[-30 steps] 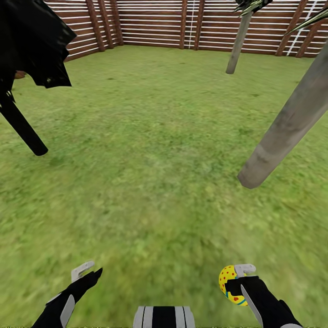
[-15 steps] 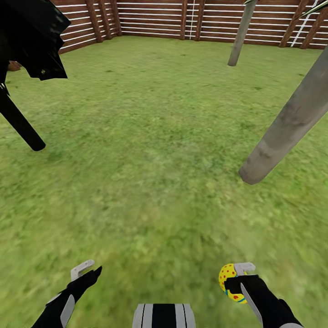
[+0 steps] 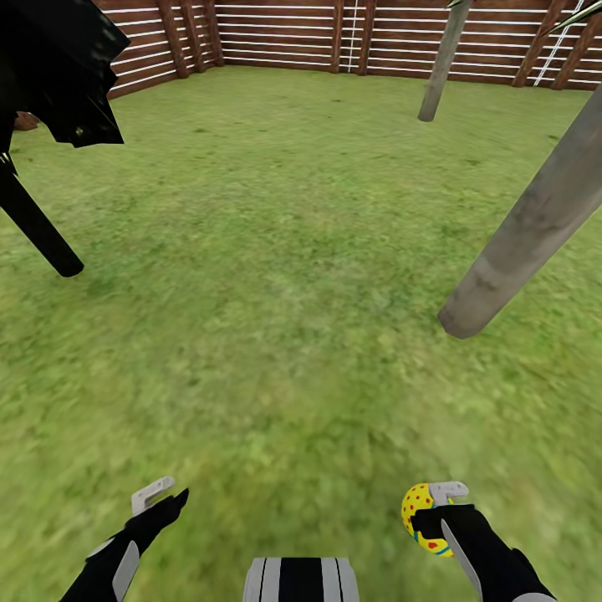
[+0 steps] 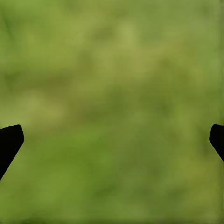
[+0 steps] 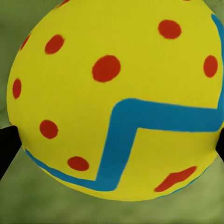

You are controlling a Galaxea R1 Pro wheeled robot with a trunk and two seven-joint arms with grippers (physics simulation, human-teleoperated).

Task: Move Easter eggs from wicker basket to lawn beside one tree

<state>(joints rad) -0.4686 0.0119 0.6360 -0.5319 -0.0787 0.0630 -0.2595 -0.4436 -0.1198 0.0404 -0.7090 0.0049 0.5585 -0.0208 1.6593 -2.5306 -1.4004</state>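
Black-trunked tree (image 3: 38, 226) stands far left on the lawn (image 3: 251, 276). Near left, the left gripper (image 3: 159, 495) hangs spread and empty. Near right, the right gripper (image 3: 431, 506) clamps an Easter egg (image 3: 418, 510), well short of the grey-trunked tree (image 3: 518, 242).

A yellow Easter egg (image 3: 422, 518) dotted red, with a blue zigzag band, sits clamped between the fingers of the right gripper (image 3: 435, 512), above the lawn (image 3: 276, 276). Ahead and to that gripper's right, a tree (image 3: 527, 234) rises on a bare, pale grey-brown, leaning trunk.
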